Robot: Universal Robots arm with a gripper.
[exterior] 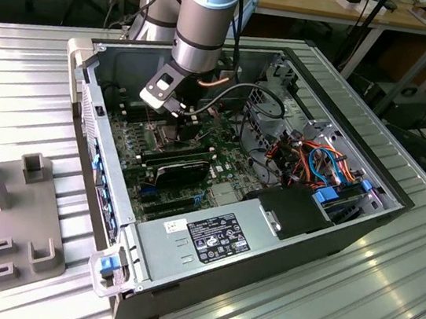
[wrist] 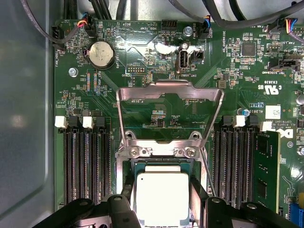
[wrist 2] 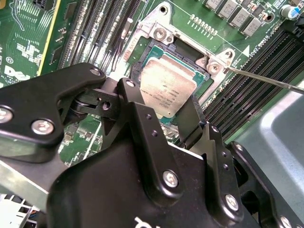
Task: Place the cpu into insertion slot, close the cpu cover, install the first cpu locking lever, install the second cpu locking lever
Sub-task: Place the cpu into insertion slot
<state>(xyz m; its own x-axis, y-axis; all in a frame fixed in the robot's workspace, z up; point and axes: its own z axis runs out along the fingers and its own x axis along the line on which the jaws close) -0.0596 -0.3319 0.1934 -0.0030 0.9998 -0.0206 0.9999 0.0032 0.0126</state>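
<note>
Squarely over the slot [wrist: 161, 163], the cpu [wrist: 162, 194] was held pinched at two opposite edges by the gripper [wrist: 163, 209]. The cover [wrist: 199, 92] was noted standing open just beyond it.

1. 1 cpu [wrist: 163, 197], silver top.
2. 1 insertion slot [wrist: 161, 163].
3. 1 cpu cover [wrist: 169, 89], w/ 1 sq. window.
4. 2 bracket screws [wrist: 135, 151], betw. cover hinge & cpu.
5. 1 coin cell [wrist: 102, 53] on the board.
6. 1 green mem. stick [wrist: 266, 173] in the first wrist view.
7. 1 lever rod [wrist 2: 266, 81] in the second wrist view.
8. 1 tool [wrist 2: 164, 102], on 1 robot arm [exterior: 205, 16].
9. 1 PC case [exterior: 195, 288], on 1 table [exterior: 318, 317].
10. 1 grey fixture [exterior: 7, 210], same table, beside the case.
</note>
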